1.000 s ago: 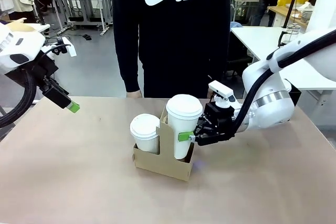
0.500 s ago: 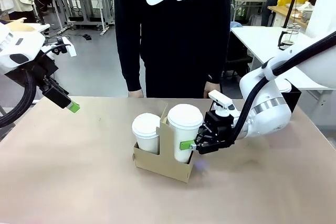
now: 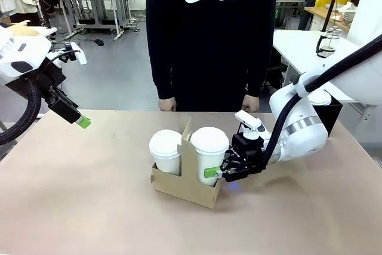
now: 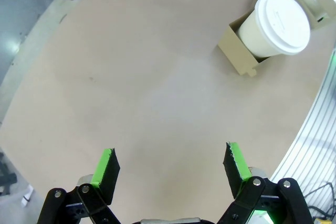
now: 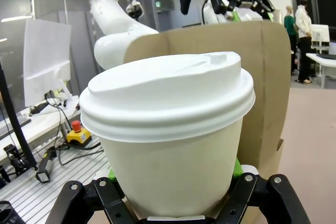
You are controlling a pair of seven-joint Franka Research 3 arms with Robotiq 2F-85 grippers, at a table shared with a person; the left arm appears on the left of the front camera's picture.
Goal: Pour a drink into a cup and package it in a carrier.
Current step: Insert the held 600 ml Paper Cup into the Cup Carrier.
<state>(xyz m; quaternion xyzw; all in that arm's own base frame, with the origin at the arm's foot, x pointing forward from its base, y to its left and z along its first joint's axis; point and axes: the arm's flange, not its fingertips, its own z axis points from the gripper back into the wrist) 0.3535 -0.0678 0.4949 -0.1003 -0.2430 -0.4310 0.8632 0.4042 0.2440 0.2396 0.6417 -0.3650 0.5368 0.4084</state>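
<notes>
Front view: at centre, the right gripper (image 3: 216, 169) pinches a lidded cup (image 3: 209, 153) being lowered into the carrier (image 3: 185, 186), beside a second cup (image 3: 165, 152).

Left wrist view: the left gripper (image 4: 172, 165) hangs spread over bare table (image 4: 147, 93), carrier upper right.

Right wrist view: the cup fills the centre between the fingers.
</notes>
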